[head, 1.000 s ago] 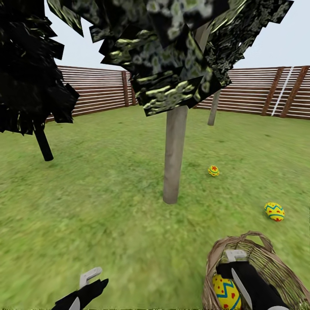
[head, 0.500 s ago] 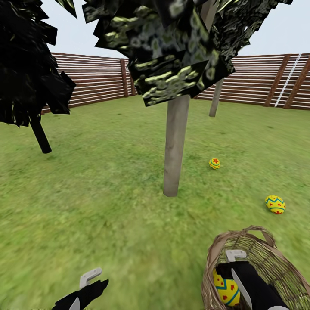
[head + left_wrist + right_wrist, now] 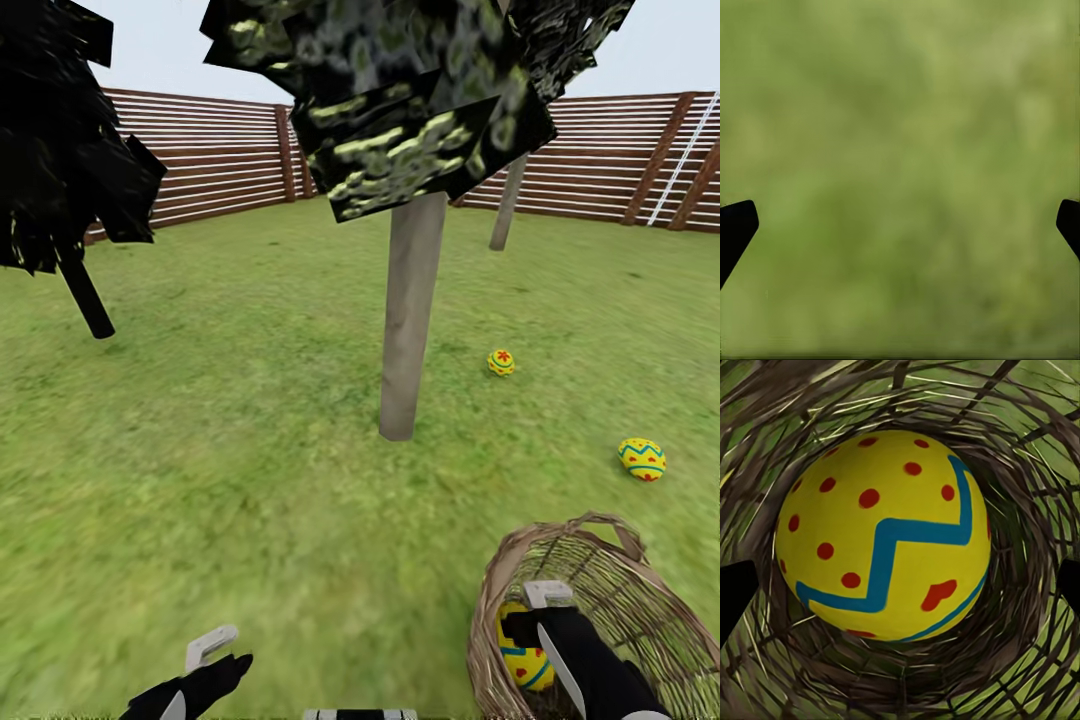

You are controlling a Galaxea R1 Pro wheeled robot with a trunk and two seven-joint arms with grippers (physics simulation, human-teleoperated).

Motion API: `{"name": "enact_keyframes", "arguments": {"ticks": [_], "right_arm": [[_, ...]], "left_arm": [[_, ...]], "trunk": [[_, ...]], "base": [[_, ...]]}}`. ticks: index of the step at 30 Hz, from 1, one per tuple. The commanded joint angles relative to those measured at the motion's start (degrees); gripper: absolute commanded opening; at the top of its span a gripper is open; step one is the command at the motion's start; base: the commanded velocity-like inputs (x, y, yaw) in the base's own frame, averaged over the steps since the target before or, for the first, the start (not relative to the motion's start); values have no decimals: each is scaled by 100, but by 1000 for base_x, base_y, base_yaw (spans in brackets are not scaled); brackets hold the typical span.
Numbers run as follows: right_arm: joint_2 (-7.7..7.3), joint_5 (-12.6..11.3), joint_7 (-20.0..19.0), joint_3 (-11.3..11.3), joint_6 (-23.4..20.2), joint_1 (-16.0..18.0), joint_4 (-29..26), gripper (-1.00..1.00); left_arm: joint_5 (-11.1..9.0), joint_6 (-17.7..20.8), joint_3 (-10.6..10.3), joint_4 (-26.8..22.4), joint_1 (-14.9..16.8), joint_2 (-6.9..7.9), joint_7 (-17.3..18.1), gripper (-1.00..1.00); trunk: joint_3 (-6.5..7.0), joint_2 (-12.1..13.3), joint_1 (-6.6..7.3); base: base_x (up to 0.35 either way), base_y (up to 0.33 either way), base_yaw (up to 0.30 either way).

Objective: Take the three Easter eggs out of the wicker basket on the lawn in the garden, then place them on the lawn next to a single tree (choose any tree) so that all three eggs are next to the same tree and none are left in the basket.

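The wicker basket stands on the lawn at the lower right. One yellow Easter egg lies inside it, large in the right wrist view among the weave. My right gripper reaches into the basket, open, its fingertips wide on either side of the egg without touching it. Two more eggs lie on the grass right of the pale tree trunk: one close to it, one farther right. My left gripper hangs open over bare grass.
A near-black tree stands at the left. A second pale trunk rises near the brown slat fence ringing the yard. Open grass spreads left of and in front of the near tree.
The whole picture has slid upward, so the camera has moved. Relative to the basket rim, my right gripper now sits deeper, closer to the egg inside. The eggs on the grass stay put.
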State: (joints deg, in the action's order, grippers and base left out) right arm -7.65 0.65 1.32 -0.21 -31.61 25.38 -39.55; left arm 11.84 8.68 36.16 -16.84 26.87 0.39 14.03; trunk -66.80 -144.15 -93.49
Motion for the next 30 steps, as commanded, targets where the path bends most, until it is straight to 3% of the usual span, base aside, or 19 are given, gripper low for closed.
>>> {"name": "enact_keyframes", "arguments": {"ticks": [1, 12, 30], "right_arm": [[1, 6, 9, -3, -30, 2, -9, 100], [1, 14, 9, 12, -29, 2, -8, 100], [1, 32, 9, 21, -31, 2, -8, 100]], "left_arm": [[48, 35, 49, -12, 3, -4, 41, 100], [57, 26, 45, -7, 3, -13, 81, 100], [38, -16, 58, -21, 3, -13, 65, 100]], "trunk": [[-28, -4, -1], [-271, -18, -30], [-670, -42, -76]], "base": [[0, 0, 0], [146, 0, 0], [3, 0, 0]]}}
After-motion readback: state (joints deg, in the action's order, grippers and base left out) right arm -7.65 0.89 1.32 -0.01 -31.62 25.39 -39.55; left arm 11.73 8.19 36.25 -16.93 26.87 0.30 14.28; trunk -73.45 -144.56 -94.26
